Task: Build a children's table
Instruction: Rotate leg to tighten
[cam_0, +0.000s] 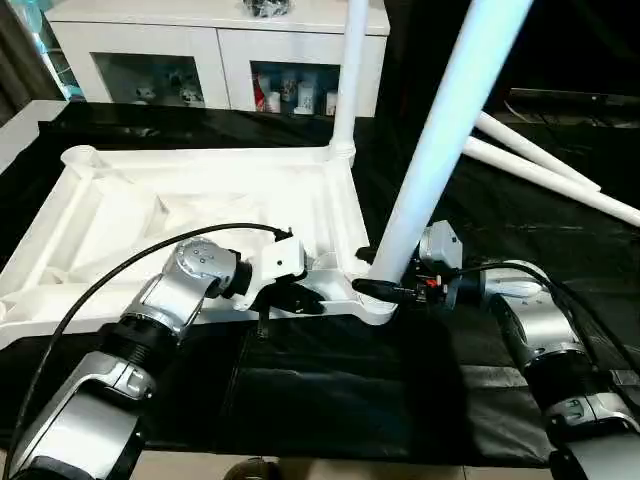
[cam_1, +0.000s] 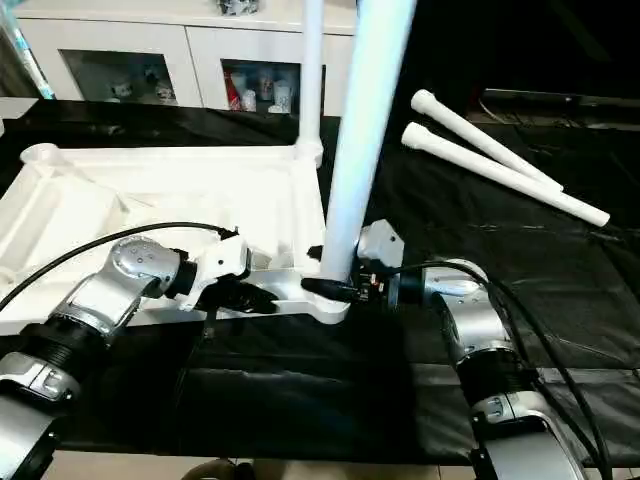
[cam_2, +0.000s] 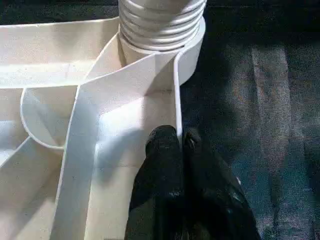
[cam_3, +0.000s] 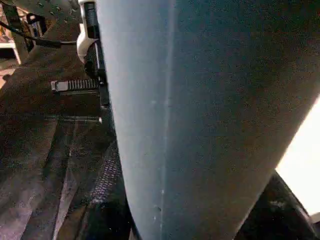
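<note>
The white table top lies upside down on a black cloth, ribs up. One white leg stands upright in the far right corner socket. A second leg rises tilted from the near right corner socket, its threaded end at the socket mouth. My right gripper is shut around this leg just above the socket, and the leg looms close in the right wrist view. My left gripper is shut on the thin near rim of the table top, left of that socket.
Two loose white legs lie on the black cloth at the far right. A white cabinet with glass doors stands behind the table. The far left corner socket is empty.
</note>
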